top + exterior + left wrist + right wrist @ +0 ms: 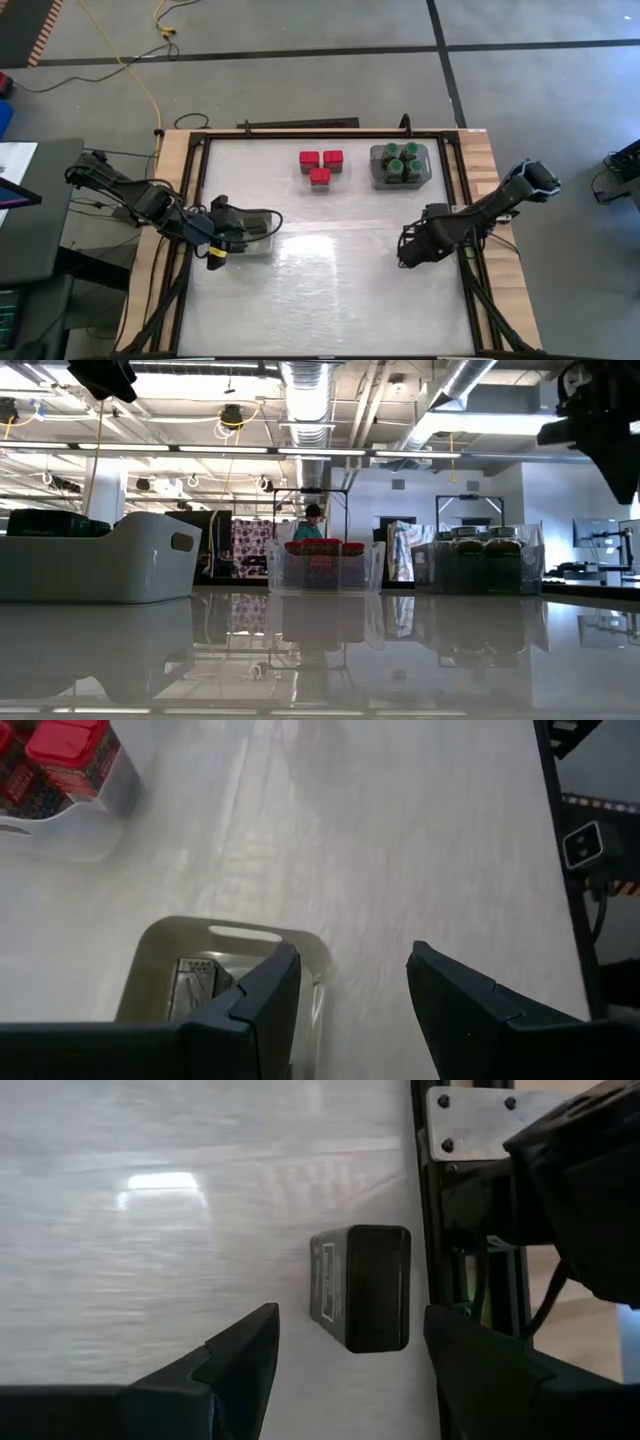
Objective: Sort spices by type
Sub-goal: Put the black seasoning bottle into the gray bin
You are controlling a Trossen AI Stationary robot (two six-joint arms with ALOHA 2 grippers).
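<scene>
Hovering: right end effector (345,1365) apart over dark tin (360,1288) by table edge (418,1230); left end effector (350,1005) apart at grey tray's rim (240,932)

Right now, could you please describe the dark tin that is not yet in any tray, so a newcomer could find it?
Start at the table's right edge rail and the right gripper hovering there. Just ahead of its open fingers lies a dark grey boxy tin, alone on the bare white tabletop, the only spice outside a tray.

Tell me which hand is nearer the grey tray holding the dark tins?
Left. The left hand hangs open right above the grey tray at the table's left edge. The right hand, also open, hovers across the table near its right edge, over a loose dark tin.
</scene>
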